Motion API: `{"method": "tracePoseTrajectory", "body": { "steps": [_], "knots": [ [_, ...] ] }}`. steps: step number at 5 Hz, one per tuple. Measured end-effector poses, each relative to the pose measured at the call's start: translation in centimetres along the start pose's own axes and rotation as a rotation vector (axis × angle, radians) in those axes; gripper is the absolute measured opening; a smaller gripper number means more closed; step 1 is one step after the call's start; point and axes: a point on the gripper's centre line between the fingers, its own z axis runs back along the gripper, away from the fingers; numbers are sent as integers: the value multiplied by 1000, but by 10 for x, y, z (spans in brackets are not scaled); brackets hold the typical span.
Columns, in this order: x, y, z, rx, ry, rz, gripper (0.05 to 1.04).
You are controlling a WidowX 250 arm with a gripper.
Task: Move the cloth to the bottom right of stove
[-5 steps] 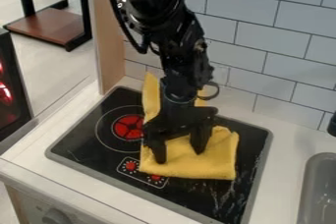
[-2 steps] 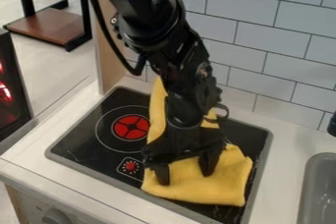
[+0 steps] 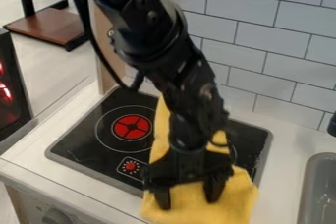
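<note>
The black gripper (image 3: 187, 201) hangs low over the front right part of the stove (image 3: 85, 161), its two fingers apart and pressed down on the yellow cloth (image 3: 233, 208). Cloth shows between and around the fingertips. The cloth's wide front part covers the stove's front right corner and hangs over its front edge, reaching the bottom of the view. A narrower strip of it runs back behind the gripper and the arm, which hide its middle.
A red burner (image 3: 132, 127) and a small red control mark (image 3: 130, 166) lie left of the cloth. The grey sink (image 3: 316, 188) is at the right edge, with white counter (image 3: 285, 169) between. A tiled wall (image 3: 282, 46) rises behind the stove.
The gripper has moved toward the front and slightly right, and the cloth has slid along with it, from the stove's middle to over its front edge.
</note>
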Motion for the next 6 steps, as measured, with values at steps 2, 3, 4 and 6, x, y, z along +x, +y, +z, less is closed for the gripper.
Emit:
{"method": "tracePoseTrajectory", "body": {
  "steps": [2, 3, 4, 6],
  "knots": [
    [-8, 3, 1, 11, 16, -9, 1000],
    [-8, 3, 6, 17, 24, -4, 1000],
    [-4, -1, 18, -2, 26, 7, 999],
    [-3, -7, 52, -70, 27, 16, 1000]
  ]
}}
